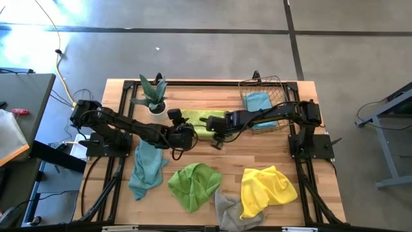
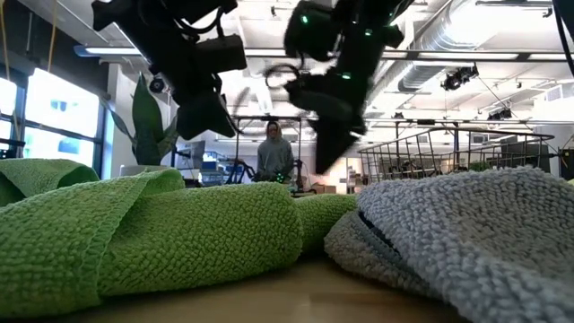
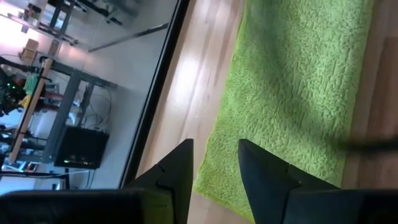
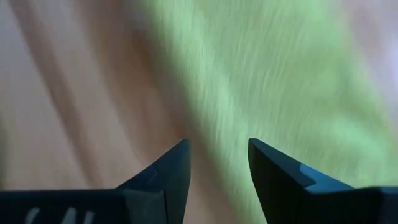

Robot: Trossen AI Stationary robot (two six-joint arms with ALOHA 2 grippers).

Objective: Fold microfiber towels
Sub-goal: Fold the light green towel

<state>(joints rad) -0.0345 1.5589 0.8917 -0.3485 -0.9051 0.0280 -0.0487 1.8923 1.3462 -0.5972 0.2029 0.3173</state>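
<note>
A lime green towel (image 1: pixel 205 121) lies flat on the table at the far middle. It also shows in the left wrist view (image 3: pixel 292 93) and the right wrist view (image 4: pixel 267 74). My left gripper (image 1: pixel 182 138) is open above the towel's left far corner. My right gripper (image 1: pixel 216 135) is open above the towel's near edge. In the low view both grippers hang clear above the table. A second lime green towel (image 1: pixel 194 185) lies crumpled near the front, with a teal towel (image 1: pixel 147 169), a grey towel (image 1: pixel 228 209) and a yellow towel (image 1: pixel 265 190) around it.
A copper wire basket (image 1: pixel 265 85) at the far right holds another teal towel (image 1: pixel 259 102). A potted plant (image 1: pixel 153 96) stands at the far left. Bare wood (image 1: pixel 257 151) lies between the flat towel and the crumpled ones. A person (image 2: pixel 273 152) stands in the room beyond.
</note>
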